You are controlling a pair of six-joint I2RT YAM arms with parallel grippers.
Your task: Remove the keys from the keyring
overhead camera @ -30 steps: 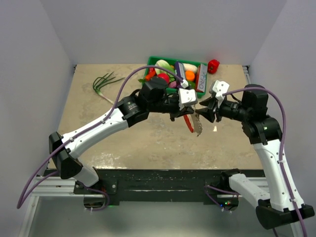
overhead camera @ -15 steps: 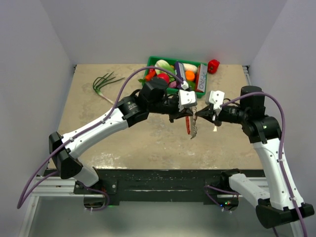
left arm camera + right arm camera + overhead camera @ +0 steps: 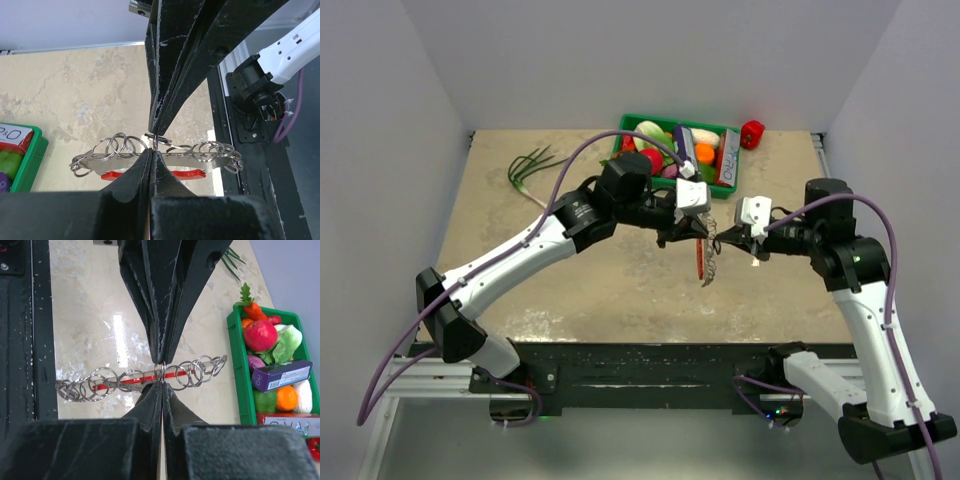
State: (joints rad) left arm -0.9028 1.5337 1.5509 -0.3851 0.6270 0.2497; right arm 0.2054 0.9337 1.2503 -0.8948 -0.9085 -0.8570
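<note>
The bunch hangs above the table between my two grippers. It is a flat silvery metal strip strung with several thin silvery rings and a red curved tag. I cannot tell single keys apart. My left gripper is shut on one thin ring of the keyring at the middle of the bunch. My right gripper is shut on rings from the other side, with the red tag behind. From above, the left gripper and right gripper nearly meet.
A green basket of vegetables and boxes stands at the back, close behind the grippers, and shows in the right wrist view. A red pepper lies to its right. Green onions lie at the back left.
My right gripper has shut on the rings of the bunch. The left gripper, still holding the bunch, has barely moved.
</note>
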